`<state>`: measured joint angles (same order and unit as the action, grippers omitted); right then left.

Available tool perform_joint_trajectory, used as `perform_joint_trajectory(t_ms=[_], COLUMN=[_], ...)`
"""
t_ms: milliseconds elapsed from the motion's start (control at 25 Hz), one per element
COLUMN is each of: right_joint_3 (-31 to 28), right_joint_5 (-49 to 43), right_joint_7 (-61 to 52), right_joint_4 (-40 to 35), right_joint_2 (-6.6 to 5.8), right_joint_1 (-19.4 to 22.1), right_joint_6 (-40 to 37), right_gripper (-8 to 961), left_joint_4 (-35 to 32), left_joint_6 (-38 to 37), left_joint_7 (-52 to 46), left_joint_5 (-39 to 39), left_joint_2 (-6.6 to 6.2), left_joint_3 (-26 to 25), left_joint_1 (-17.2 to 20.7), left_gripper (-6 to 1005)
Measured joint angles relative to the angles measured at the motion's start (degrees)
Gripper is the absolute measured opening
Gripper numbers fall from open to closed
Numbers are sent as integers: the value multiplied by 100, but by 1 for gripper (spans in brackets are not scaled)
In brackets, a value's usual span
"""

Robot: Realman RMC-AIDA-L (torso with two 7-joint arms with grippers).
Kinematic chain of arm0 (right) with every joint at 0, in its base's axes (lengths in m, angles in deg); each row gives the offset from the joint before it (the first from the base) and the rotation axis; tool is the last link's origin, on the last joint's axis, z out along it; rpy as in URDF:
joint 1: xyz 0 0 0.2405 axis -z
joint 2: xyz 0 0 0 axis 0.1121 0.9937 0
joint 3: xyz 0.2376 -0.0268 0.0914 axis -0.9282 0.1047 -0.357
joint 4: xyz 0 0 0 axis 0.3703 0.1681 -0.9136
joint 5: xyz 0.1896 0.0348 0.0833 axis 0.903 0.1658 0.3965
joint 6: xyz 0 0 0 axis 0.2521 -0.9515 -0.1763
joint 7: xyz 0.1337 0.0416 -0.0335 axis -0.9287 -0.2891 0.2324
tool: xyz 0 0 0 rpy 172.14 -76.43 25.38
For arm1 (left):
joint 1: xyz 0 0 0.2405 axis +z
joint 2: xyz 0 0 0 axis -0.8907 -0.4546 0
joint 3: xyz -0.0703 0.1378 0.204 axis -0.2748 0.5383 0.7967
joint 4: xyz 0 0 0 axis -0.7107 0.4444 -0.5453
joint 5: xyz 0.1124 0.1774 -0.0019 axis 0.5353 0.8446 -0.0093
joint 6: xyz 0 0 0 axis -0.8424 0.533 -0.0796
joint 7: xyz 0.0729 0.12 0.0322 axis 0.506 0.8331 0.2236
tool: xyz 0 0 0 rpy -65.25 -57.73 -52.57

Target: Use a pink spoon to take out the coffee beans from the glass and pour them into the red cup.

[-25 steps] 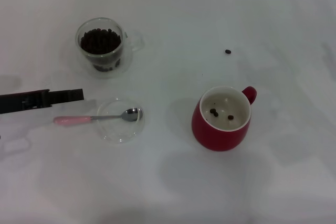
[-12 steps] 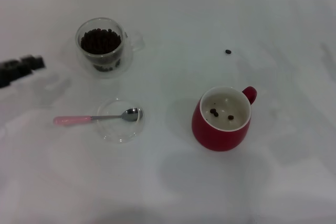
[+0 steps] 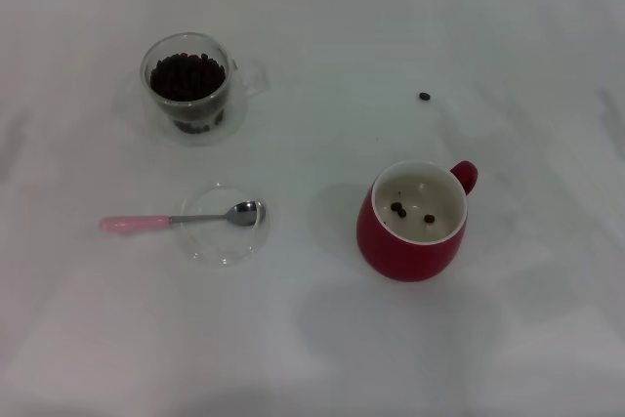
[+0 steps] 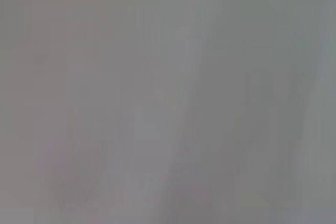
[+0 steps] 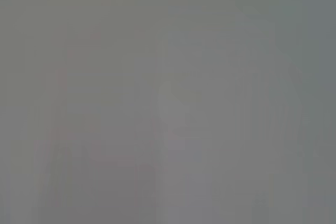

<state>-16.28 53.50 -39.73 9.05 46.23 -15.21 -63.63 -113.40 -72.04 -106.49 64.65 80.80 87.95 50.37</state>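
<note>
1. Neither the left gripper nor the right gripper appears in any view, so their opening cannot be told.
2. Both wrist views show only a featureless grey field; the head view alone shows the work surface and its objects.
3. The pink spoon [image 3: 182,219] lies flat with its metal bowl over a shallow clear glass dish [image 3: 222,246] and its pink handle pointing to the robot's left, past the rim.
4. The glass [image 3: 188,86] stands upright beyond the dish and holds a dense load of coffee beans [image 3: 187,75].
5. The red cup [image 3: 415,222] stands upright, well to the right of the dish, handle to the far right; a few beans lie on its white inside.
6. One stray bean [image 3: 425,96] lies on the white table [image 3: 322,36] beyond the red cup.
</note>
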Motion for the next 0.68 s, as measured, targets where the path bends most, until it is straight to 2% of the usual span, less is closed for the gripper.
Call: perform_joint_trajectory(t_ms=[80,320,680], right_joint_3=[8,-31,-75], right_joint_5=[-2,30,199], right_joint_7=[60,193,465], right_joint_4=[3,5,-11], right_joint_2=[4,7,-13], right_joint_1=[10,-51,-236], right_joint_6=[-107,-209,-101], right_gripper=[595,595,595], left_joint_4=[316,1057,1948], left_joint_6=[49,384,699], left_joint_7=[816,1711,3174], left_joint_5=[-204,-615,-1508], left_joint_2=[98,62,89], left_joint_3=[-465,-977,-1005], left_joint_1=[28,-40,-186], left_gripper=[383,382,382])
